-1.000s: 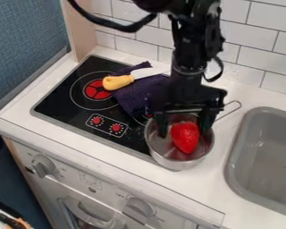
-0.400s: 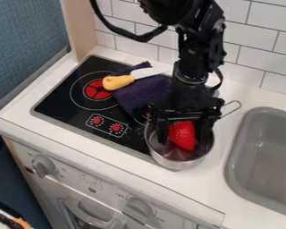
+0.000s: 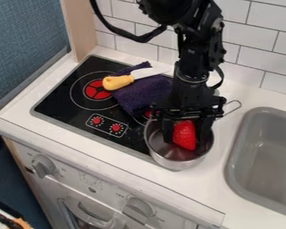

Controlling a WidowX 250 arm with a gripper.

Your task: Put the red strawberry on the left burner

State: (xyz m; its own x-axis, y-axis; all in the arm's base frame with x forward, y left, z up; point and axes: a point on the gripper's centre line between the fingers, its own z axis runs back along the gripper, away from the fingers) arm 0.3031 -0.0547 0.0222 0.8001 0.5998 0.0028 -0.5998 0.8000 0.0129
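Note:
The black gripper (image 3: 186, 139) hangs down into the metal pot (image 3: 173, 161), its fingers pressed against the left and right sides of the red strawberry (image 3: 184, 134). The strawberry is inside the pot, its upper end hidden under the gripper's body. On the black stove top, the left burner (image 3: 98, 90) shows as a red disc within white rings, partly covered at its right edge.
A purple cloth (image 3: 139, 95) covers part of the stove right of the left burner, with a yellow-handled knife (image 3: 118, 82) across it. The pot's handle points to the upper right, toward the grey sink (image 3: 262, 156).
The gripper has dropped lower into the pot and its fingers have come together on the strawberry. The strawberry has shifted and turned slightly between them.

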